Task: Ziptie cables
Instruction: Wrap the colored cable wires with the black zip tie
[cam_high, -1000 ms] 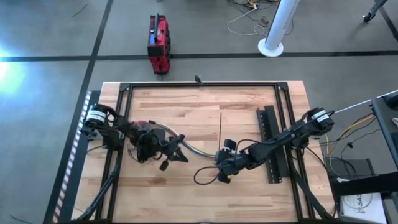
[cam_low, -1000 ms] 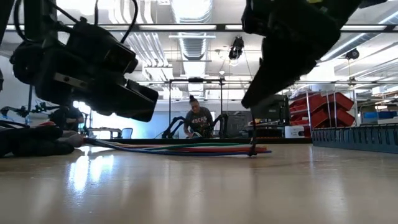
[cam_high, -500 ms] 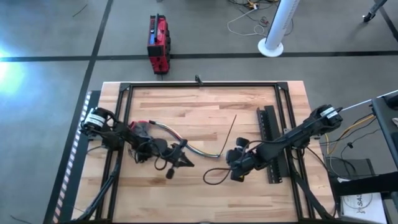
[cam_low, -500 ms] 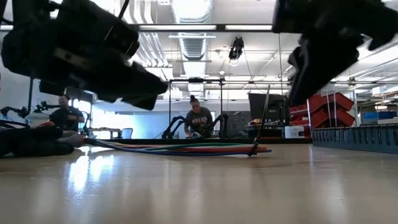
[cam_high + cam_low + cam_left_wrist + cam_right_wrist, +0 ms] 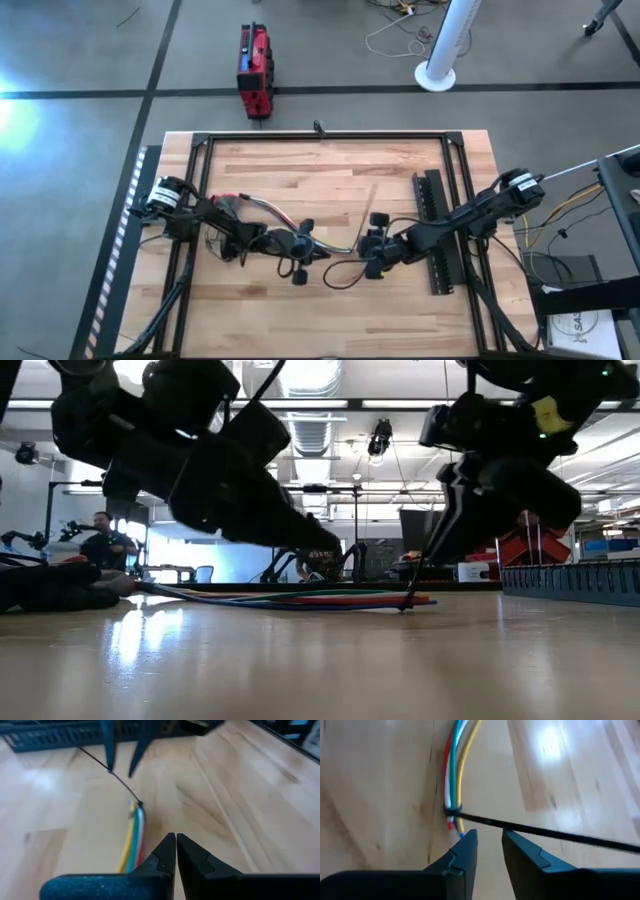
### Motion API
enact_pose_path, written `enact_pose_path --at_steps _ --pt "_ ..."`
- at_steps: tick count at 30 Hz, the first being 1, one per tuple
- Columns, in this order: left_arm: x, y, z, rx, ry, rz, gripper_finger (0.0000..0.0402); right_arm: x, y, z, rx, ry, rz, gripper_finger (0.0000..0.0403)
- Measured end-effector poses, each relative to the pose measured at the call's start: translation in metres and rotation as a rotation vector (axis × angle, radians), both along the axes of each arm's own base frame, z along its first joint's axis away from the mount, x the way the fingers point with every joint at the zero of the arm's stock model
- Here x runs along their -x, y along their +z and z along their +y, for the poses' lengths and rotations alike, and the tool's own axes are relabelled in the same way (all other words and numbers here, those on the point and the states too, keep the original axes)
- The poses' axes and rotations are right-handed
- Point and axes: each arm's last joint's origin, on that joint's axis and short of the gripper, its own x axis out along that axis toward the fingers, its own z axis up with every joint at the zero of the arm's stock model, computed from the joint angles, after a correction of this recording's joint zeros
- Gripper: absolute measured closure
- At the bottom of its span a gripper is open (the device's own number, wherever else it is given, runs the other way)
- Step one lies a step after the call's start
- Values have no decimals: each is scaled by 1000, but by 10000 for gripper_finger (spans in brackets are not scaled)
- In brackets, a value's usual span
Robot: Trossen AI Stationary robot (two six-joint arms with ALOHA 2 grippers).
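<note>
The cables [image 5: 265, 205], a bundle of thin coloured wires, lie in a curve on the wooden table, and show again as cables [image 5: 456, 765] in the right wrist view. The thin black ziptie [image 5: 545, 832] is looped around their end [image 5: 451, 811]. Its free strip [image 5: 418, 580] rises slanting toward the right. My left gripper [image 5: 176, 840] is shut and hovers beside the cables [image 5: 131, 837], short of the loop [image 5: 139, 804]. My right gripper [image 5: 489, 837] is open and points down at the strip close to the loop. My right gripper's fingers stand at the ziptie's strip [image 5: 111, 770] a little way from the loop, coming from above. The strip runs past one fingertip [image 5: 108, 762]. Whether it touches the strip I cannot tell.
A long black perforated bar [image 5: 435, 230] lies on the table's right part. Black frame rails [image 5: 320, 135] run around the tabletop. A dark cable loop [image 5: 340, 275] lies near my right gripper. People [image 5: 100, 540] are in the room beyond.
My left gripper has moved toward the table's right edge along the cables, nearer their tied end. My right gripper has gone right, then back toward the ziptie and the far edge. The ziptie's free strip has swung from straight toward the far edge to slanting right.
</note>
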Motion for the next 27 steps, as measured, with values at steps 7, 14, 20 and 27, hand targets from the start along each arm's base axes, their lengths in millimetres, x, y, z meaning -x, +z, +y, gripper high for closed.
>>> enact_pose_path --at_steps 7,14,20,27 --pt "-8 8 3 9 47 -33 399 -7 -4 -4 -11 60 2 347" --pt "-22 -6 7 38 115 -26 378 -13 -7 -2 -12 91 -35 359" --pt "-39 -14 7 50 134 -20 343 -16 -8 0 -45 124 -44 354" --pt "-44 -15 17 68 171 -25 290 -16 -8 0 -56 111 -49 349"
